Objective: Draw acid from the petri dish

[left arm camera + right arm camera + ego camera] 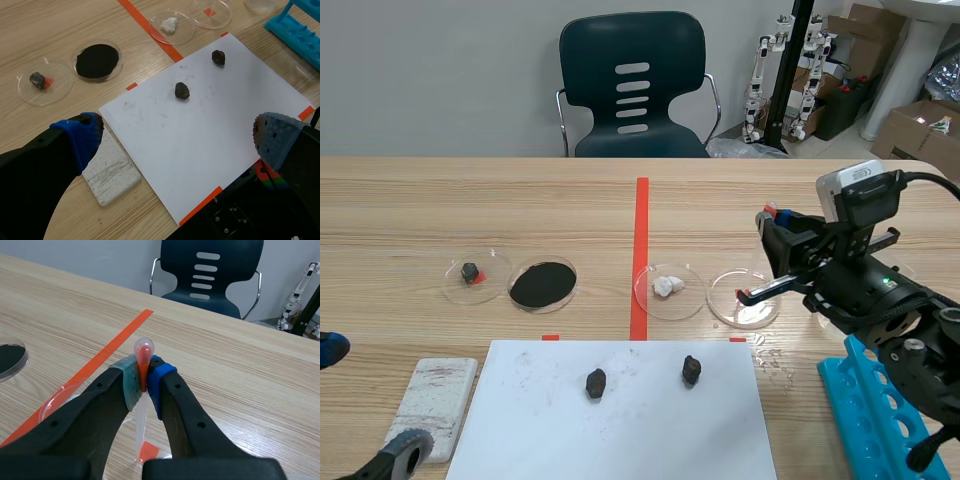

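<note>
Right gripper (pixel 145 381) pinches a pipette (pixel 143 348) (red bulb), seemingly over the petri dish (pixel 760 313); left gripper (pixel 177 137) gapes empty.

Table (pixel 410 200), wood grain; white sheet (pixel 640 430) nearest me, smudged grey; on it a dark rock (pixel 596 382) and a second rock (pixel 691 370), apart; pale tile (pixel 433 405) just beside sheet's left edge; beyond, powder dish (pixel 542 285), black, full; left of it, just beside, lump dish (pixel 476 276), dark lump on red; crumb dish (pixel 669 288), white bits, farther right; blue rack (pixel 880 420) at my right, round holes up; dark chair (pixel 633 85) behind the far edge.
</note>
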